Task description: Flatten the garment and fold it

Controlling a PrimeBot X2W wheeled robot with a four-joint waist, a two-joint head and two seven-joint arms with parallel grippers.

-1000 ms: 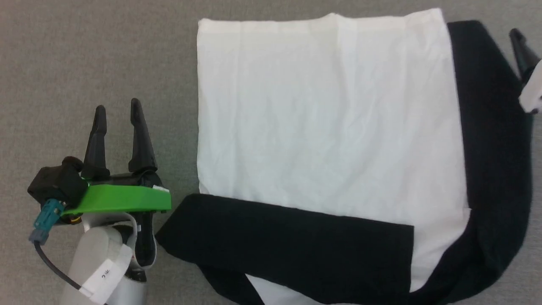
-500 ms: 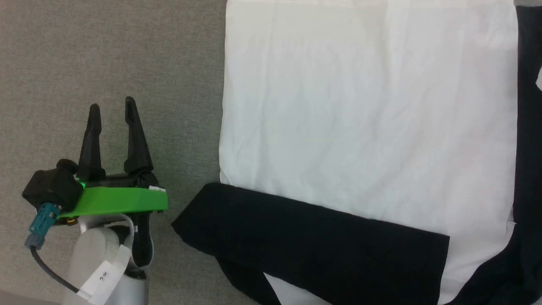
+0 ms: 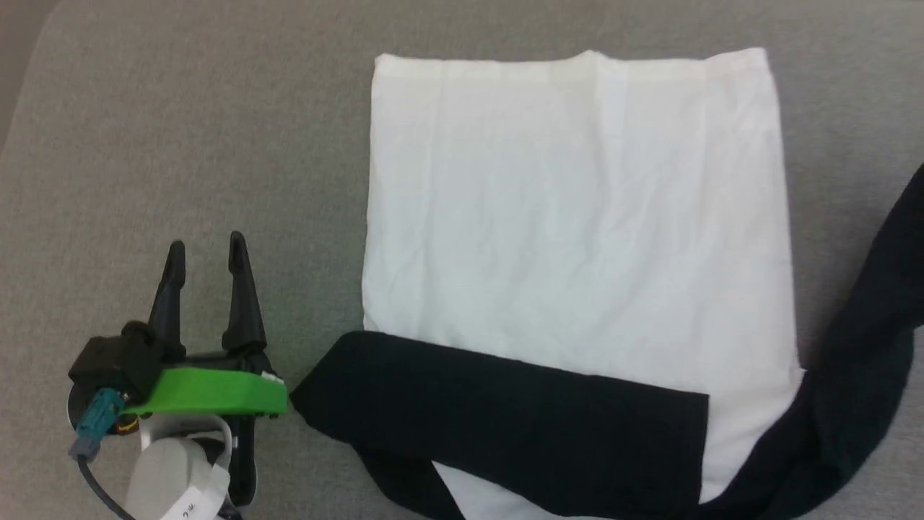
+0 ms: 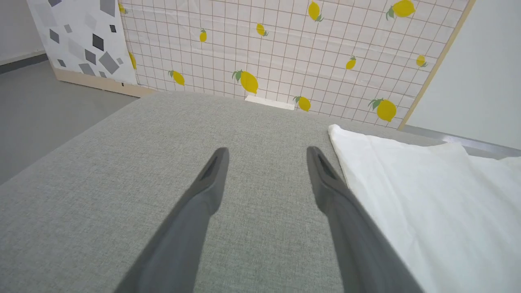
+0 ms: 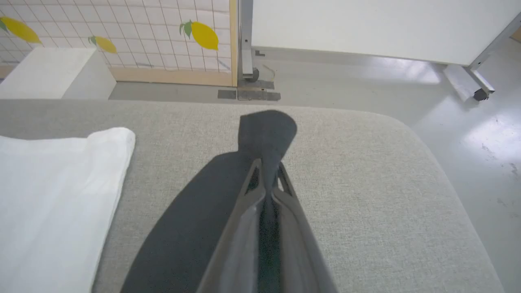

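The right claw [image 5: 266, 171] is pressed together on a black sleeve [image 5: 266, 130]. The right wrist view gives that grip plainly: the two fingers meet on the dark cloth, and the sleeve's end pokes out just past the tips toward 12 o'clock. The rest of the sleeve trails back toward 7 o'clock.

The left claw [image 3: 206, 242] stands with its fingers apart and holds nothing. It sits at 8 o'clock in the head view, just beside the shirt, fingers pointing to 12. Its own wrist view shows bare grey cloth between the fingers and a white edge of the shirt at 3 o'clock.

The T-shirt [image 3: 577, 217] lies flat on the grey padded surface [image 3: 180, 144], its white body spread across the middle of the head view. The other sleeve [image 3: 505, 404] is folded across the shirt's near end, from 7 toward 5 o'clock. That view also shows the gripped sleeve sweeping from 5 o'clock up and off the frame at 3.

The wrist views add the room beyond the surface. There is a lemon-print panel [image 4: 285, 49] at 12 o'clock, a grey floor [image 5: 407, 81], and a white board [image 5: 366, 24] on castors.
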